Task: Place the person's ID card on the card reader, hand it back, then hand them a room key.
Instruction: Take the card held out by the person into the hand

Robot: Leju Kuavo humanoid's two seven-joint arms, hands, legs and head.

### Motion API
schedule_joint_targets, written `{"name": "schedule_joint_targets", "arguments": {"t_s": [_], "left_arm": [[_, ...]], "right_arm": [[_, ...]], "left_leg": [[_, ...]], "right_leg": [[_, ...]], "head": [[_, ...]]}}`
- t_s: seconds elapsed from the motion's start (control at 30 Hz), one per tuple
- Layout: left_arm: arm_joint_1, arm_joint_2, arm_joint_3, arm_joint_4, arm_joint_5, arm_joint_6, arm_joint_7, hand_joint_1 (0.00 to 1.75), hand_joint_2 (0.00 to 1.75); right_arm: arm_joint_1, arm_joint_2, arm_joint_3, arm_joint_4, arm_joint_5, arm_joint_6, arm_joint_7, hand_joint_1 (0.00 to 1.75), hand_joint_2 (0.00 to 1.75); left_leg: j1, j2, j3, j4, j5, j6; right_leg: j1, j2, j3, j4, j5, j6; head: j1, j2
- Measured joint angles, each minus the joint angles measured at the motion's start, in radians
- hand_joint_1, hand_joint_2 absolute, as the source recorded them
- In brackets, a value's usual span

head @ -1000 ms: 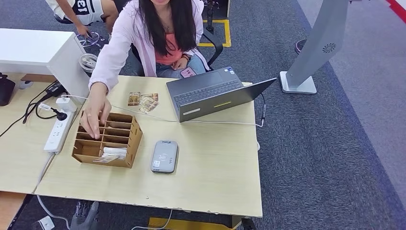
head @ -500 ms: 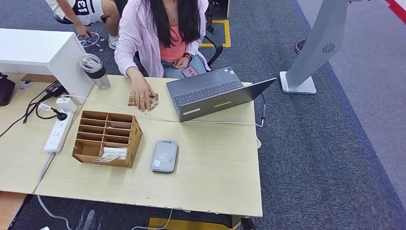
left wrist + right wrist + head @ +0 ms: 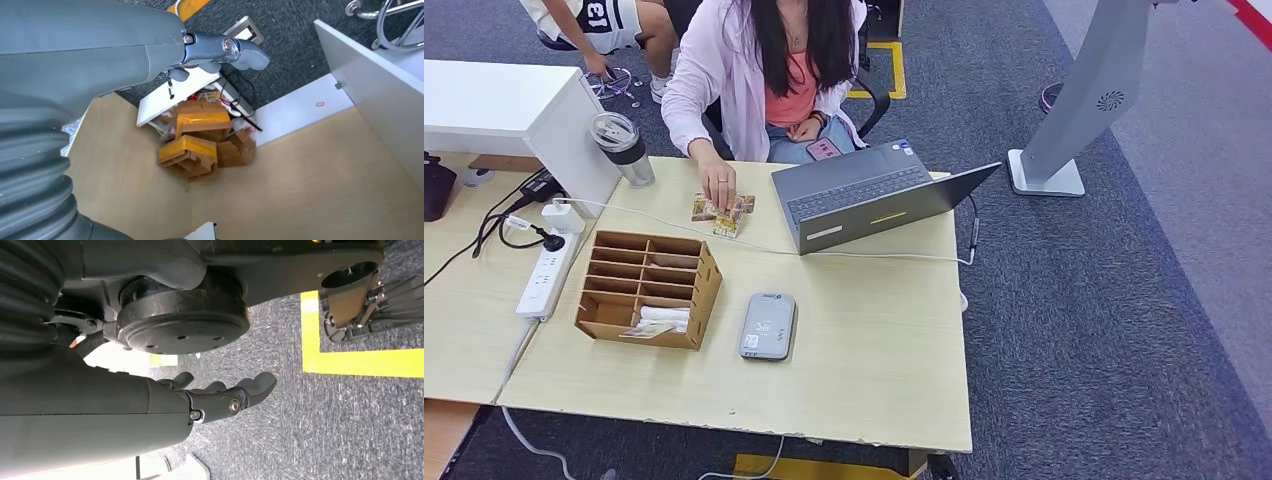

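Nothing of the task is done: the card reader point(image 3: 768, 326) lies bare on the desk point(image 3: 874, 340) while the person's hand point(image 3: 718, 186) fingers cards point(image 3: 722, 213) beside the laptop point(image 3: 864, 195). Both my left hand point(image 3: 220, 52) and right hand point(image 3: 220, 392) hang below, fingers loosely apart, holding nothing.

The person's hand point(image 3: 720, 187) has left the wooden organizer point(image 3: 650, 288) and now pinches the cards point(image 3: 723, 211).

Card reader and cards on the surface

A flat grey card reader point(image 3: 768, 326) lies near the front edge. Beside it, a white room key point(image 3: 664, 315) rests in a wooden organizer's point(image 3: 649, 290) front compartment. Patterned cards point(image 3: 722, 212) lie farther back under a person's fingers point(image 3: 720, 190).
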Motion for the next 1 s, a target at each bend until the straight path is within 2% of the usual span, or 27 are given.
{"name": "schedule_joint_targets", "arguments": {"t_s": [0.1, 0.2, 0.53, 0.7, 1.0], "left_arm": [[0.004, -0.008, 0.005, -0.02, 0.005, 0.01, -0.009, 0.0, 1.75], [0.016, -0.031, 0.009, -0.095, 0.011, 0.02, -0.02, 0.0, 1.75], [0.109, -0.182, -0.004, -0.62, 0.047, 0.093, -0.017, 0.0, 1.75], [0.12, -0.197, -0.015, -0.725, 0.052, 0.098, -0.015, 0.0, 1.75], [0.126, -0.199, -0.025, -0.779, 0.058, 0.098, -0.019, 0.0, 1.75]], "right_arm": [[0.001, -0.002, 0.0, 0.0, -0.008, -0.001, -0.005, 0.0, 1.75], [0.003, -0.005, 0.0, 0.001, -0.023, -0.004, -0.017, 0.0, 1.75], [0.016, -0.017, 0.0, 0.004, -0.059, -0.003, -0.043, 0.0, 1.75], [0.017, -0.018, 0.0, 0.005, -0.06, -0.003, -0.044, 0.0, 1.75], [0.018, -0.02, 0.0, 0.005, -0.06, -0.003, -0.044, 0.0, 1.75]], "left_leg": [[0.0, 0.0, 0.0, 0.0, 0.0, 0.0], [0.0, 0.0, 0.0, 0.0, 0.0, 0.0], [0.0, 0.0, 0.0, 0.0, 0.0, 0.0], [0.0, 0.0, 0.0, 0.0, 0.0, 0.0], [0.0, 0.0, 0.0, 0.0, 0.001, -0.001]], "right_leg": [[0.0, 0.0, 0.0, 0.0, 0.0, 0.0], [0.0, 0.0, 0.0, 0.0, 0.0, 0.0], [0.0, 0.0, 0.0, 0.0, 0.0, 0.0], [0.0, 0.0, 0.0, 0.0, 0.0, 0.0], [0.0, 0.0, 0.0, 0.0, 0.0, 0.0]], "head": [[0.0, 0.0], [0.0, 0.0], [0.001, 0.0], [0.0, 0.0], [0.0, 0.0]]}}
